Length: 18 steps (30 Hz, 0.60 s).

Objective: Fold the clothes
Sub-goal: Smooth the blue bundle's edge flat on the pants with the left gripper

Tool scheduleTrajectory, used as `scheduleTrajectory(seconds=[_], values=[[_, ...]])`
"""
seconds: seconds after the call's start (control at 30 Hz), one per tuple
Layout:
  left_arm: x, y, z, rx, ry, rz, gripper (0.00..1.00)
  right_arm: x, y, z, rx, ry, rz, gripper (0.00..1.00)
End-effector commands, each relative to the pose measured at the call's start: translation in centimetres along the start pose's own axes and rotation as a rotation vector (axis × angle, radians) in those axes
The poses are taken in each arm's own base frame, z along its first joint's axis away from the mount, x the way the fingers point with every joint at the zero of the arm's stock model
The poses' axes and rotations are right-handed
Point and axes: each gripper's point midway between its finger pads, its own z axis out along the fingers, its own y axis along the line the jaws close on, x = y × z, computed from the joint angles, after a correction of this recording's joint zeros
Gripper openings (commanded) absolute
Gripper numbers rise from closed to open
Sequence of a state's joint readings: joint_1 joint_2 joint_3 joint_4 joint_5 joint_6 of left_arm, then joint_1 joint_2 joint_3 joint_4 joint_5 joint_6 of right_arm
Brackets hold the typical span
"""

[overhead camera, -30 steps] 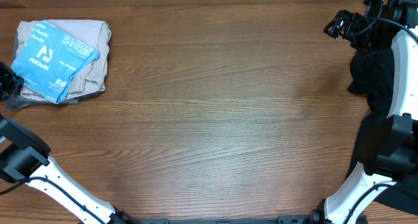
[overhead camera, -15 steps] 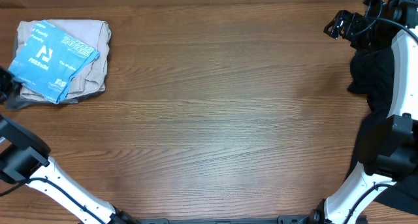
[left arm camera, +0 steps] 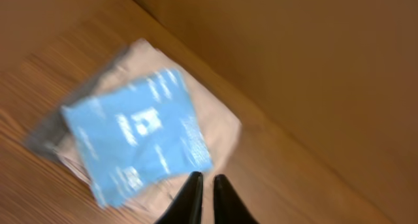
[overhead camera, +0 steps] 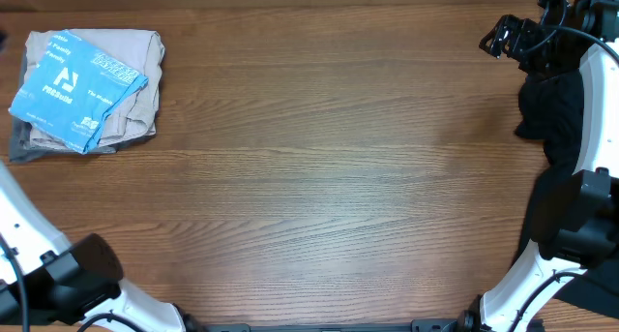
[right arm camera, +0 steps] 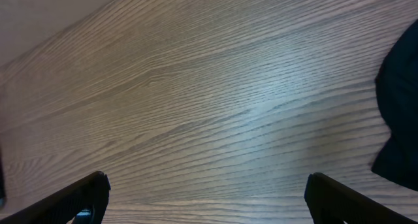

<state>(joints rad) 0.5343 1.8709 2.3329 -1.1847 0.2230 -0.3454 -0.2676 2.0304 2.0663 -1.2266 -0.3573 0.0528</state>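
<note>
Light blue T-shirt (overhead camera: 68, 88) is folded into a rectangle, print side up, at about 10 o'clock on the table (overhead camera: 319, 187) in my overhead view, close to the far-left corner. It lies on top of a folded beige garment (overhead camera: 140, 66), turned askew to it. A grey piece of cloth (overhead camera: 21, 143) pokes out under both at the stack's 7 o'clock corner. White lettering shows on the blue, too small for me to read.

Left wrist view is motion-blurred. There the left fingers (left arm camera: 191, 198) are almost together, just a thin slit between them, nothing held. Their tips sit at the T-shirt's 5 o'clock edge in that view, and I see no contact with the stack. I can't find them in the overhead; only the left arm (overhead camera: 68, 274) shows, at 8 o'clock.

On the other side the right fingers (right arm camera: 88, 194) are spread wide, one at each lower corner of the wrist view, bare wood grain between them, holding nothing. Overhead puts them at 2 o'clock, well apart from the stack. Black cloth (overhead camera: 549, 105) sits near them at 3 o'clock by the table's right edge. Its edge shows at 3 o'clock in the right wrist view too.
</note>
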Motion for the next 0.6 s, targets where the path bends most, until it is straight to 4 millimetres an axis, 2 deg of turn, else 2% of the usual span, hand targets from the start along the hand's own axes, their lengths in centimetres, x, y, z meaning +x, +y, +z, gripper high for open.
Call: scheduleTrajectory(seconds=[0.0,0.07,0.17,0.23,0.27,0.4,0.57], values=[[3.1,-0.2,3.8,-0.034,0.123,-0.007,0.15,-0.4,0.0,-0.5,0.005,-0.017,0.0,1.0],[4.4,-1.4,4.4,-0.021,0.161,0.016,0.35,-0.4,0.0,-0.5,0.005,-0.017,0.0,1.0],[6.3,-3.0,5.2,-0.004,0.219,0.085,0.53,-0.4,0.0,-0.5,0.005,-0.017,0.0,1.0],[7.6,-3.8,5.5,0.008,0.258,0.15,0.75,-0.4,0.0,-0.5,0.005,-0.017,0.0,1.0],[8.0,-4.0,5.6,0.01,0.274,0.175,1.0,-0.4,0.0,-0.5,0.005,-0.017,0.0,1.0],[9.4,-4.5,5.4,0.018,0.32,0.237,1.0,-0.4,0.0,-0.5,0.005,-0.017,0.0,1.0],[9.4,-4.6,5.4,0.019,0.319,0.237,1.0,-0.4,0.0,-0.5,0.005,-0.017,0.0,1.0]])
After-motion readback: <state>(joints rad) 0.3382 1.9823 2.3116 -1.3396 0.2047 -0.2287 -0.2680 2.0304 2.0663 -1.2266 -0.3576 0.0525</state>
